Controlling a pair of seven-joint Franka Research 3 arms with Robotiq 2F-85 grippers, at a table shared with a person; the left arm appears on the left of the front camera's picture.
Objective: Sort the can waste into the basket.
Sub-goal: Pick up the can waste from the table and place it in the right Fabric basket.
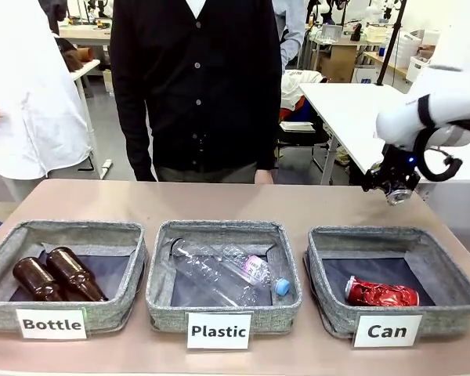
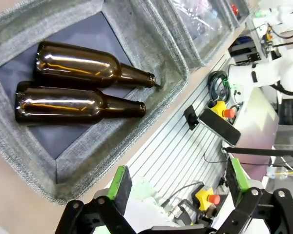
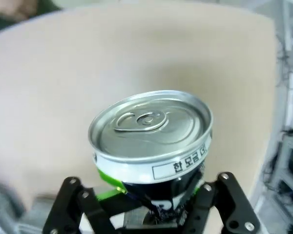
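The crushed red can lies in the grey basket labelled "Can" at the front right. My right gripper hangs in the air above the basket's far edge, shut on the silver can. In the right wrist view the silver can with dark print fills the gap between the fingers of my right gripper, its top lid facing the camera over the bare tan table. My left gripper is open with nothing between its green pads, just off the Bottle basket's near corner.
Two brown glass bottles lie in the "Bottle" basket at the left, also seen as bottles. Clear plastic bottles lie in the middle "Plastic" basket. A person in a black cardigan stands at the far edge.
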